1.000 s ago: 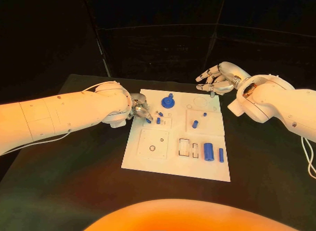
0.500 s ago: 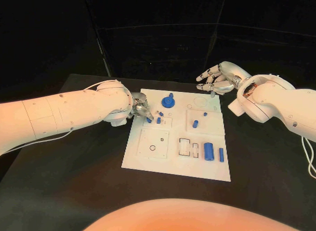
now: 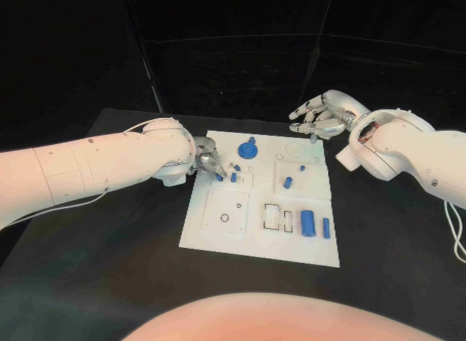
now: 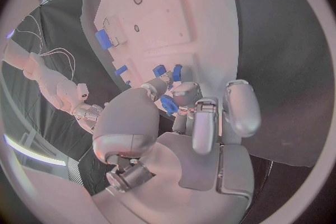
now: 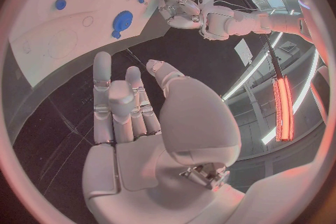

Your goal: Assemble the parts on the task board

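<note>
Head view tells you little is assembled: on the task board (image 3: 256,249), blue parts (image 3: 307,223) lie loose around 4 o'clock. Your left hand (image 3: 207,163) pinches a small blue piece (image 4: 168,104) at the board's 10 o'clock; right hand (image 3: 322,116) hovers with loosely spread fingers, carrying nothing.

Left robot hand (image 3: 207,163) pinching, right robot hand (image 3: 320,119) spread.

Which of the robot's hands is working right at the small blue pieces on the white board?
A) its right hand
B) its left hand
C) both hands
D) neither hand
B: the left hand has its fingers down among the small blue pieces at the white board's far-left part, while the right hand hangs beyond the board's far edge, holding nothing.
</note>
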### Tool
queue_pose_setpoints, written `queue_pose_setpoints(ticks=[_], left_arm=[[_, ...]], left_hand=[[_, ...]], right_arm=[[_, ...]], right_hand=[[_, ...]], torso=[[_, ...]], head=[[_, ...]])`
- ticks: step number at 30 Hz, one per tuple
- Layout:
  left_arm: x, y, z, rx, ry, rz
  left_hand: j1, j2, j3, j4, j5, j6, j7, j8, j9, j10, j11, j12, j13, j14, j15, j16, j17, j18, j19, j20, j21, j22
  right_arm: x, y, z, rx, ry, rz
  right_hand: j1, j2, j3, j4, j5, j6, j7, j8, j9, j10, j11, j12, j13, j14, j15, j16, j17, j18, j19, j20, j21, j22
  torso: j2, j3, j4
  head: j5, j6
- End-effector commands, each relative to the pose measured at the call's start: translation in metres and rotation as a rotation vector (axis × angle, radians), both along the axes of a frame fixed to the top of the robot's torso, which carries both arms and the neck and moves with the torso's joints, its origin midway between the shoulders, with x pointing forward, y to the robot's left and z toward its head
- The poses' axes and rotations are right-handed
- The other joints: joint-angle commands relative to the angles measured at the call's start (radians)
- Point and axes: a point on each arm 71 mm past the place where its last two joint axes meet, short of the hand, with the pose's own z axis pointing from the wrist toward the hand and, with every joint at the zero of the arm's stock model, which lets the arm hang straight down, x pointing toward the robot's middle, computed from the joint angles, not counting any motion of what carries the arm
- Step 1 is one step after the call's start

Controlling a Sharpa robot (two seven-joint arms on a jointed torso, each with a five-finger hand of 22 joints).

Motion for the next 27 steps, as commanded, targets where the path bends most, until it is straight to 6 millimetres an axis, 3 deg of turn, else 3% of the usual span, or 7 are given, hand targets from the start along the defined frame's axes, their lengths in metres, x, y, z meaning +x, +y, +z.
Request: queue_pose_setpoints(ticks=[1, 11, 18, 27], left_arm=[[-0.003, -0.0024, -0.0037, 0.019, 0.03, -0.026], [-0.0036, -0.0036, -0.0038, 0.022, 0.033, -0.034], [-0.0029, -0.003, -0.0037, 0.021, 0.029, -0.03], [-0.0006, -0.0006, -0.0039, 0.022, 0.022, -0.018]], left_hand=[[-0.011, 0.002, -0.007, 0.001, 0.005, 0.009, -0.001, 0.006, 0.0, 0.008, -0.002, 0.006, 0.003, 0.101, -0.007, 0.004, 0.26, 0.0, 0.006, -0.005, 0.005, 0.002], [-0.018, 0.007, -0.021, 0.01, 0.005, 0.023, -0.006, 0.008, -0.006, 0.023, -0.005, 0.027, 0.029, 0.102, -0.009, 0.006, 0.263, -0.002, 0.009, -0.007, 0.009, 0.009], [-0.047, 0.032, -0.036, 0.04, 0.005, 0.035, -0.006, 0.002, -0.021, 0.03, -0.006, 0.037, 0.042, 0.102, -0.011, 0.006, 0.263, -0.002, 0.01, -0.009, 0.009, 0.011], [-0.069, 0.04, -0.045, 0.057, 0.004, 0.04, -0.006, -0.001, -0.031, 0.031, -0.006, 0.038, 0.043, 0.102, -0.01, 0.006, 0.263, -0.003, 0.011, -0.009, 0.01, 0.013]], right_arm=[[0.0, 0.0004, 0.0015, 0.005, -0.005, 0.008], [0.0, 0.0002, 0.0015, 0.005, -0.004, 0.008], [0.0001, 0.0004, 0.0014, 0.005, -0.004, 0.008], [0.0001, 0.0004, 0.0015, 0.005, -0.004, 0.008]], right_hand=[[0.006, 0.001, 0.001, 0.003, 0.003, -0.006, 0.001, 0.003, 0.002, -0.009, 0.001, 0.004, -0.002, -0.004, -0.001, -0.005, 0.001, 0.013, 0.003, 0.002, -0.006, -0.001], [0.006, 0.001, 0.001, 0.003, 0.003, -0.006, 0.001, 0.003, 0.002, -0.009, 0.001, 0.004, -0.002, -0.004, -0.001, -0.005, 0.001, 0.013, 0.003, 0.002, -0.006, -0.001], [0.006, 0.001, 0.001, 0.003, 0.003, -0.006, 0.001, 0.003, 0.002, -0.009, 0.001, 0.004, -0.002, -0.004, -0.001, -0.005, 0.001, 0.013, 0.003, 0.002, -0.006, -0.001], [0.007, 0.001, 0.001, 0.004, 0.003, -0.006, 0.001, 0.004, 0.001, -0.009, 0.001, 0.004, -0.002, -0.004, -0.001, -0.007, -0.001, 0.013, 0.003, 0.002, -0.006, -0.001]], torso=[[0.0, 0.0, 0.0006], [0.0, -0.0007, 0.001], [0.0, -0.0001, 0.0005], [0.0, -0.0004, -0.0001]], head=[[-0.001, -0.001], [0.0, 0.0], [0.002, 0.001], [0.002, 0.001]])
